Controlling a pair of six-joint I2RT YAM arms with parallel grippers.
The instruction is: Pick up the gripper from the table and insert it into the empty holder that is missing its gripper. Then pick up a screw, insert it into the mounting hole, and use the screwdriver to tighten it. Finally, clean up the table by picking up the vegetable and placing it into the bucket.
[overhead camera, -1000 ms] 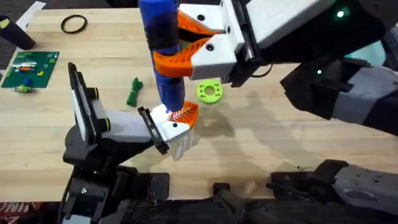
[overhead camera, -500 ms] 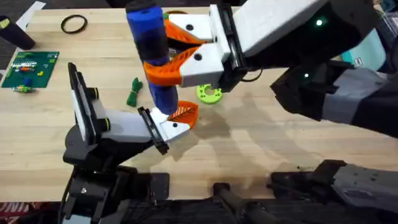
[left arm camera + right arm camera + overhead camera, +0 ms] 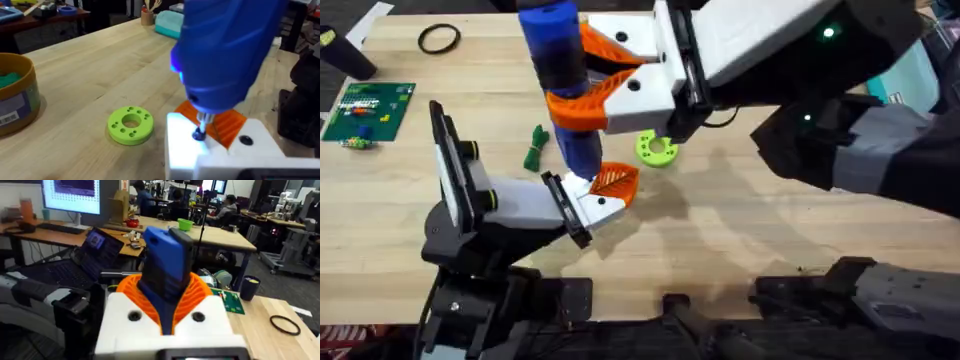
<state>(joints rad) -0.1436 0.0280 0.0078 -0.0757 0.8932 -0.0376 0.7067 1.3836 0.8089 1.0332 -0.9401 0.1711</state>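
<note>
A: What's the right gripper [image 3: 582, 78] doing?
B: Its ribbed orange fingers are clamped on the thick blue cylindrical screwdriver [image 3: 560, 85], held upright, tip down on the white boxy plastic holder [image 3: 590, 203] directly below.

A: And the small ribbed orange gripper piece [image 3: 615, 182]?
B: Seated in that holder, just beside the tip. The dark green knobbly vegetable [image 3: 535, 147] lies on the light wooden table [image 3: 740, 215], beyond the screwdriver.

A: Left gripper?
B: Held still under the screwdriver's tip.

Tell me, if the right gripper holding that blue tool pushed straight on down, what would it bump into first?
Most likely the holder: the right gripper holds the screwdriver with its tip already on the holder's top, beside the ribbed orange gripper.
</note>
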